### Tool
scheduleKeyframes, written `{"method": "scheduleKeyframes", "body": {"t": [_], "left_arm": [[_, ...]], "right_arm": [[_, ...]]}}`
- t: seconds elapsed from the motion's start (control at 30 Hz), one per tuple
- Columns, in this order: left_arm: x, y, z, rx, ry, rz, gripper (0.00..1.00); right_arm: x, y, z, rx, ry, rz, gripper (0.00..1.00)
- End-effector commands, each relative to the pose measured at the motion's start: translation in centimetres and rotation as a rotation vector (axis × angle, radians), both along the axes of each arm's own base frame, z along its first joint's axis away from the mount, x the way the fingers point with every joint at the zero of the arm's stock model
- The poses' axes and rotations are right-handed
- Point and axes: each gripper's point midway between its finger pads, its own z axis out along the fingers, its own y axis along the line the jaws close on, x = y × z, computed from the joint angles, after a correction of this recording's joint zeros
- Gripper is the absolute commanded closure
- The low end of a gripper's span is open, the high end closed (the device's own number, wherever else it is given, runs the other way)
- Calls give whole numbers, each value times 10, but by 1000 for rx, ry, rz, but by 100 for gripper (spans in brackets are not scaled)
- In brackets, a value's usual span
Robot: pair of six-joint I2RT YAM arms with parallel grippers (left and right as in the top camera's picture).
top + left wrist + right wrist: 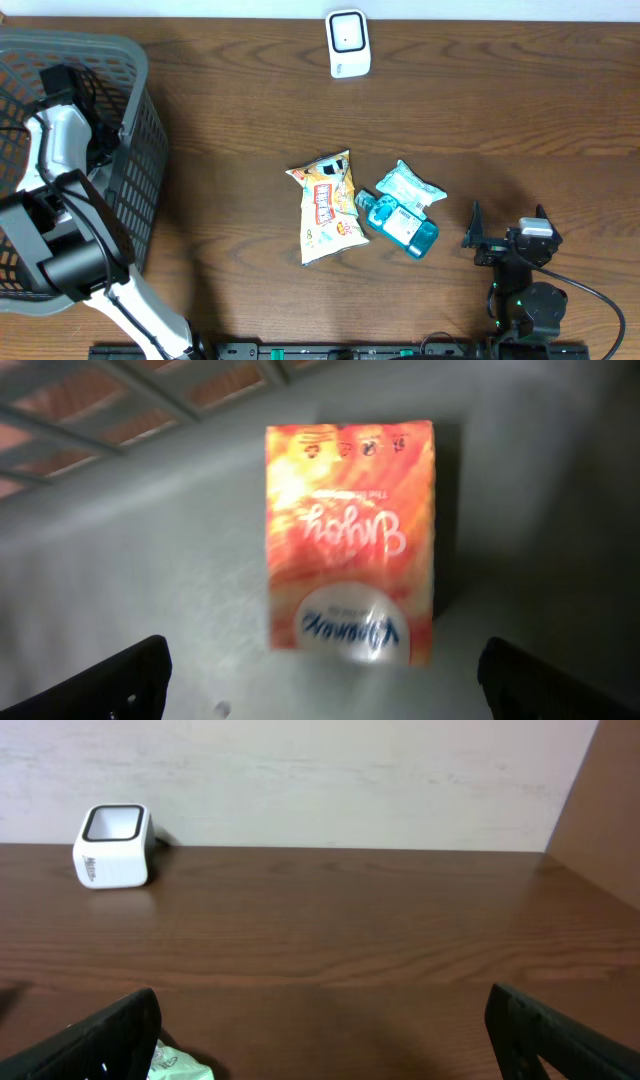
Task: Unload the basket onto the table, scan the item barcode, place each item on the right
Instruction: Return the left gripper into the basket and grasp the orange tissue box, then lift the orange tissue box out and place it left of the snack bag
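Note:
An orange packet point(350, 540) with blue script lies flat on the grey floor of the basket point(140, 150), seen blurred in the left wrist view. My left gripper point(325, 680) hovers over it, open, with a finger on either side and nothing between them. In the overhead view the left arm point(60, 135) reaches down into the basket. The white barcode scanner point(348, 43) stands at the table's far edge, also in the right wrist view as the scanner point(112, 846). My right gripper point(508, 222) rests open and empty at the front right.
A yellow snack bag point(327, 205), a teal bottle point(398, 222) and a light green packet point(411, 186) lie mid-table, just left of the right gripper point(325, 1035). The basket's mesh walls point(130, 400) rise close around the left gripper.

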Motion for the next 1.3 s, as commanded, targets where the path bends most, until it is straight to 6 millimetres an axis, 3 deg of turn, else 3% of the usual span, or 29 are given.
{"method": "scheduleKeyframes", "body": {"t": [0.0, 0.3, 0.53, 0.6, 0.77, 0.97, 1.1, 1.27], "left_arm": [[0, 5, -18, -3, 21, 17, 2], [-1, 20, -58, -16, 46, 48, 2], [-17, 26, -94, -51, 116, 74, 1], [-22, 24, -98, -63, 143, 67, 10], [-28, 21, -98, -77, 177, 46, 30], [-34, 18, -92, -87, 197, 43, 39], [-36, 17, -82, -87, 197, 45, 58], [-34, 19, -57, -69, 163, 47, 59]], "right_arm": [[0, -1, -1, -7, 4, -2, 1], [0, -1, -1, -8, 4, -2, 1], [0, -1, -1, -7, 4, -2, 1], [0, -1, -1, -7, 4, -2, 1], [0, -1, -1, -7, 4, -2, 1], [0, -1, -1, -8, 4, -2, 1], [0, -1, -1, -7, 4, -2, 1], [0, -1, -1, -7, 4, -2, 1]]}}
